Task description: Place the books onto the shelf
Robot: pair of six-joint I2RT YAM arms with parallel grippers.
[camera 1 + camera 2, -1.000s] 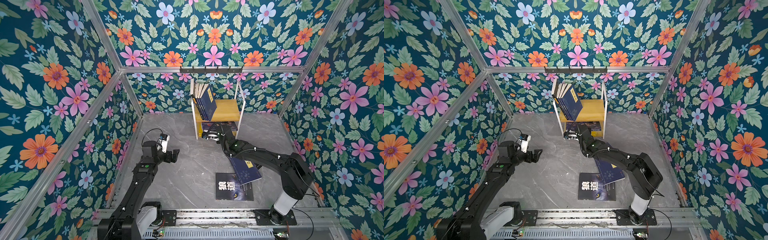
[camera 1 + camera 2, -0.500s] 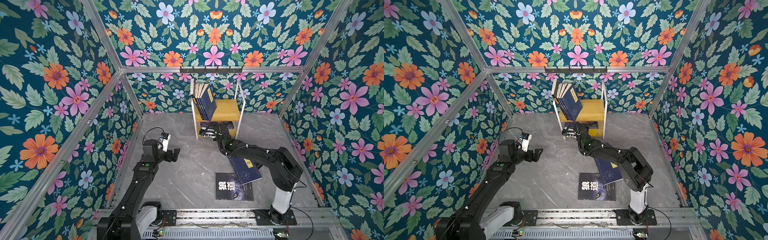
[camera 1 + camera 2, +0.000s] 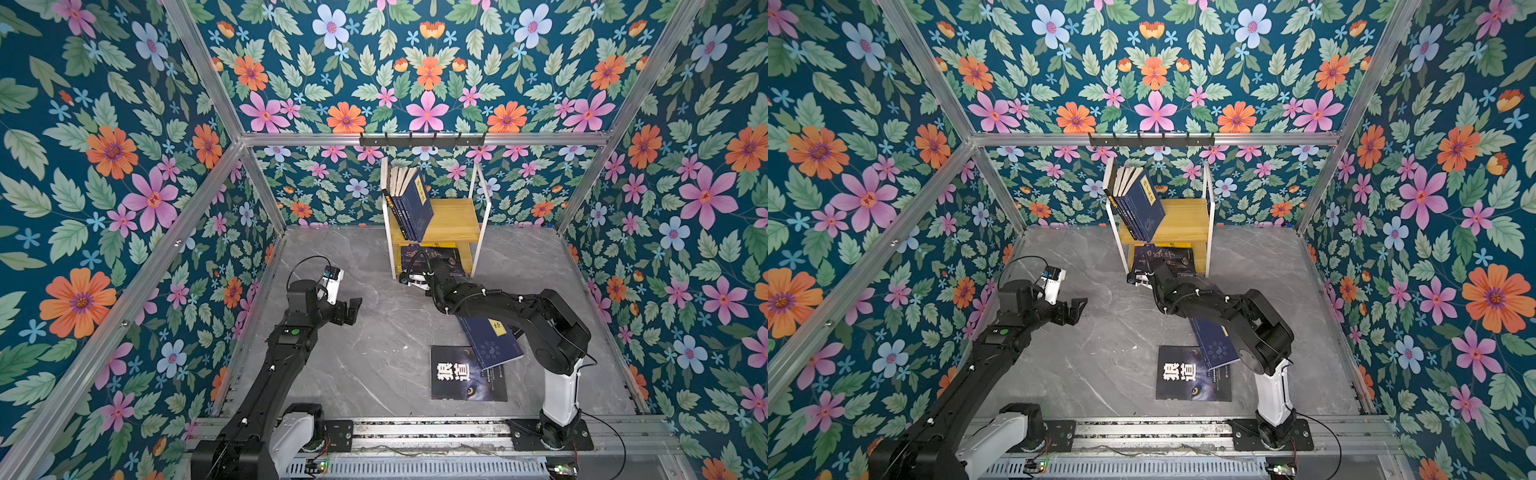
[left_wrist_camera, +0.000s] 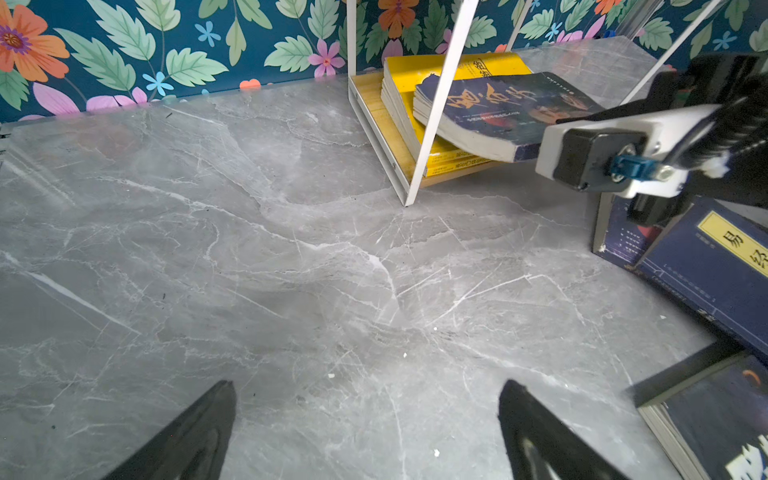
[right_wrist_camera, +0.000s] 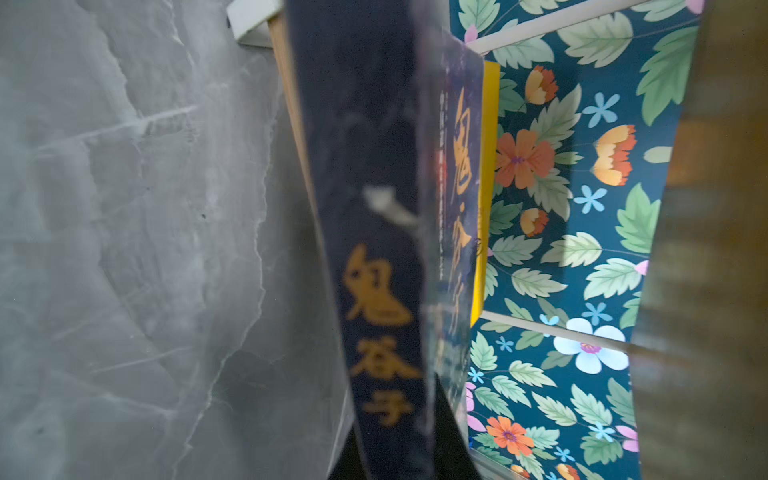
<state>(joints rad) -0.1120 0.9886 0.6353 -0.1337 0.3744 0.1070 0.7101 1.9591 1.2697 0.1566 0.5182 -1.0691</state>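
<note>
The shelf (image 3: 454, 220) (image 3: 1185, 220) stands at the back wall, with several navy books (image 3: 409, 208) leaning on its upper board. On the lower board a dark portrait book (image 3: 432, 252) (image 4: 498, 112) lies on a yellow book (image 4: 399, 70). My right gripper (image 3: 436, 268) (image 3: 1158, 272) (image 5: 395, 424) is shut on the dark book's spine (image 5: 374, 291) at the shelf's front. A black wolf-eye book (image 3: 465, 374) (image 3: 1192, 378) and a navy book with a yellow label (image 3: 490, 340) (image 4: 715, 266) lie on the floor under the right arm. My left gripper (image 3: 351, 309) (image 4: 368, 390) hovers open and empty at the left.
A black hook rail (image 3: 422, 139) hangs on the back frame above the shelf. Floral walls with aluminium posts close in the grey marble floor (image 3: 374, 332) on three sides. The shelf's white front leg (image 4: 436, 108) stands beside the held book.
The right arm has folded its elbow inward and its gripper has moved down at the lower tier, still holding the dark book. The left arm has stayed put.
</note>
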